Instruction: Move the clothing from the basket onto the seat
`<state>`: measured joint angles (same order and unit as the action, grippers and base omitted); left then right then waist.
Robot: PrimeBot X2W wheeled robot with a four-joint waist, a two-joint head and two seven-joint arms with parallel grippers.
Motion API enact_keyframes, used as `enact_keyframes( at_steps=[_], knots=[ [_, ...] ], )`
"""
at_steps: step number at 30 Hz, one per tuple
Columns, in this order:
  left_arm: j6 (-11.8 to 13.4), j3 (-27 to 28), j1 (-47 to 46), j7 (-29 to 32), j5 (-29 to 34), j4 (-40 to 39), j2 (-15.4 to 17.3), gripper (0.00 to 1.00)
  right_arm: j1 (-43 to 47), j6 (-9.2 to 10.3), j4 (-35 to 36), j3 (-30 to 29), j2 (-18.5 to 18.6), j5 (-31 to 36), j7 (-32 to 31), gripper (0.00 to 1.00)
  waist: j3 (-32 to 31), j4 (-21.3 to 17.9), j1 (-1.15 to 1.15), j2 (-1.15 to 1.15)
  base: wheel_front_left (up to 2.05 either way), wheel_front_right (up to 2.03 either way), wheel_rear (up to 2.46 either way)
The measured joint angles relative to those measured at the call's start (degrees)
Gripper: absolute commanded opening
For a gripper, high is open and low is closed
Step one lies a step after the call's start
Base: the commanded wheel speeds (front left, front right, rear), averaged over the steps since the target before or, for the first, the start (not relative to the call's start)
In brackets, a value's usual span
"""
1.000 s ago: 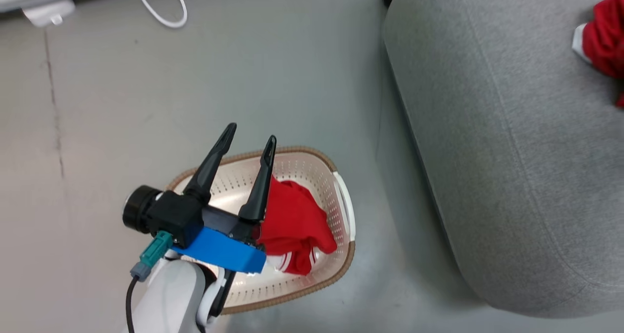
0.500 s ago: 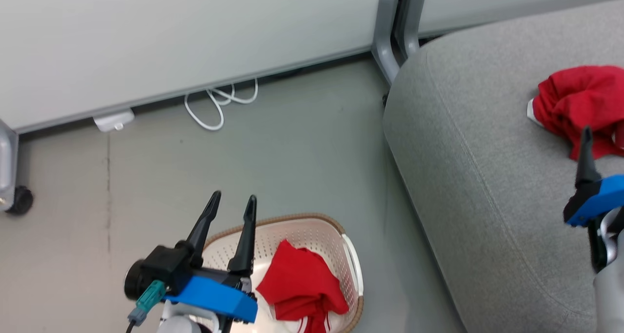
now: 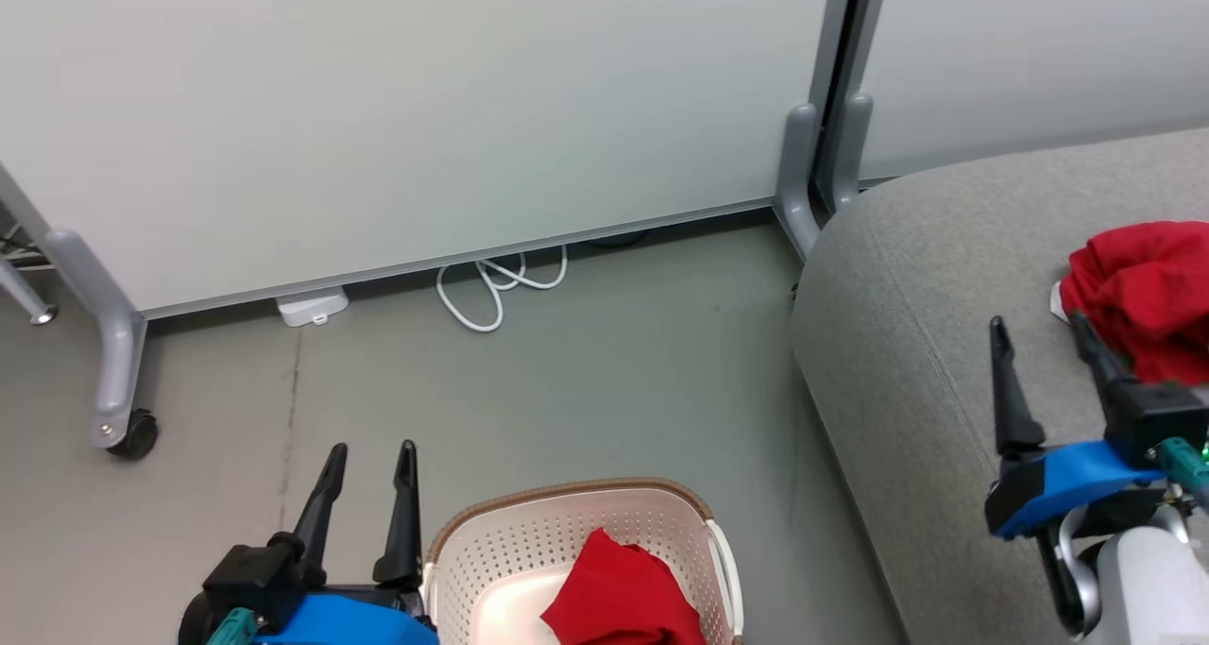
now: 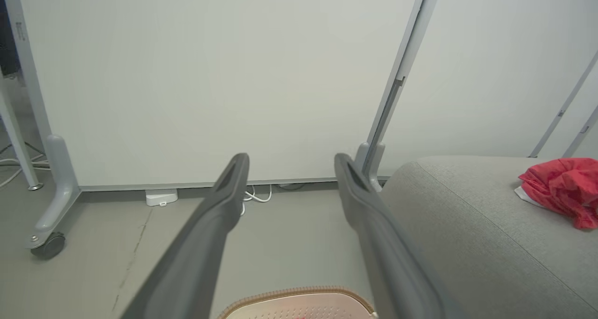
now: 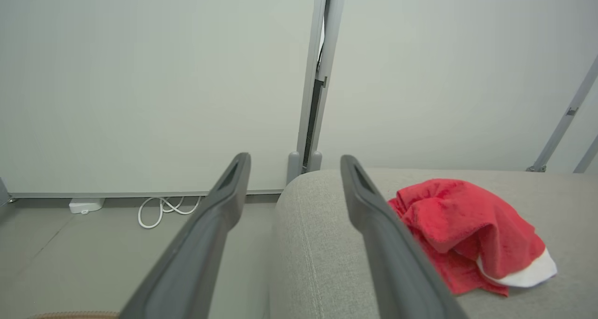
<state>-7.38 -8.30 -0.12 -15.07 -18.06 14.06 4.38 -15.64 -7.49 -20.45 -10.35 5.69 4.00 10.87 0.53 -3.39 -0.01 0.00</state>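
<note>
The cream basket (image 3: 567,490) with its brown rim stands on the floor at the bottom middle of the head view. One red garment (image 3: 623,600) lies crumpled inside it. A second red garment (image 3: 1143,286) with a white edge rests on the grey seat (image 3: 907,362) at the right. My left gripper (image 3: 372,449) stands open and holds nothing, just left of the basket. My right gripper (image 3: 1036,322) hangs open over the seat, beside that garment. The left wrist view looks past the open left gripper (image 4: 291,158) to the basket rim (image 4: 299,292). The right wrist view has the open right gripper (image 5: 295,158) and the garment (image 5: 458,225).
White partition panels close the back, with a grey foot (image 3: 817,182) at the seat's corner. A partition leg on a caster (image 3: 132,434) stands at the left. A white cable (image 3: 491,291) and an adapter (image 3: 312,307) lie on the floor by the wall.
The head camera has tilted up, so the basket now sits at the bottom edge. My left gripper is beside the basket instead of over it, and my right gripper has come into view.
</note>
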Motion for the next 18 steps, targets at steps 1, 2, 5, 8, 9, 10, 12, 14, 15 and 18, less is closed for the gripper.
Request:
enact_keyframes(
  at_steps=[1,2,5,8,9,10,12,14,15,18],
  knots=[
    [0.00,0.54,0.07,0.00,0.07,-0.02,-0.01,1.00,0.98,0.00,1.56,1.01,-0.20,-0.58,-0.23,1.00,-0.15,0.40,0.00,0.00,0.00,0.00,0.00],
    [0.00,1.05,0.12,0.00,0.23,-0.01,-0.01,1.00,1.97,0.00,3.02,1.92,-0.44,-1.08,-0.67,1.00,-0.30,0.79,0.00,0.00,0.00,0.00,0.00],
    [0.00,2.36,0.65,-0.01,0.67,0.01,-0.09,1.00,4.41,0.00,6.35,4.36,-1.15,-2.72,-1.59,1.00,-0.62,1.80,0.00,0.00,0.00,0.00,0.00],
    [0.00,3.25,1.04,0.00,1.00,0.15,-0.18,1.00,6.25,0.00,8.81,6.11,-1.70,-3.88,-2.69,1.00,-0.83,2.69,0.00,0.00,0.00,0.00,0.00],
    [0.00,3.52,1.05,0.00,1.03,0.16,-0.18,1.00,6.84,0.00,9.47,6.47,-1.83,-4.25,-2.86,1.00,-0.92,2.96,0.00,0.00,0.00,0.00,0.00],
    [0.00,3.75,1.10,0.00,1.12,0.18,-0.19,1.00,7.34,0.00,10.06,6.77,-1.94,-4.69,-3.27,1.00,-1.00,3.24,0.00,0.00,0.00,0.00,0.00],
    [0.00,3.98,1.24,0.00,1.30,0.18,-0.20,1.00,8.11,0.00,10.92,7.03,-2.13,-5.17,-3.75,1.00,-1.15,3.68,0.00,0.00,0.00,0.00,0.00],
    [0.00,4.17,1.40,0.00,1.42,0.18,-0.21,1.00,8.75,0.00,11.74,7.22,-2.26,-5.48,-4.10,1.00,-1.28,3.99,0.01,0.00,0.00,0.00,0.00],
    [0.00,4.23,1.51,0.00,1.43,0.16,-0.21,1.00,9.01,0.00,12.02,7.25,-2.33,-5.63,-4.27,1.00,-1.33,4.11,0.01,0.00,0.00,0.00,0.00],
    [0.00,4.32,1.60,0.00,1.76,0.23,-0.35,1.00,9.40,0.00,12.87,7.32,-2.45,-5.69,-4.74,1.00,-1.34,4.35,0.00,0.00,0.00,0.00,0.00]
  ],
)
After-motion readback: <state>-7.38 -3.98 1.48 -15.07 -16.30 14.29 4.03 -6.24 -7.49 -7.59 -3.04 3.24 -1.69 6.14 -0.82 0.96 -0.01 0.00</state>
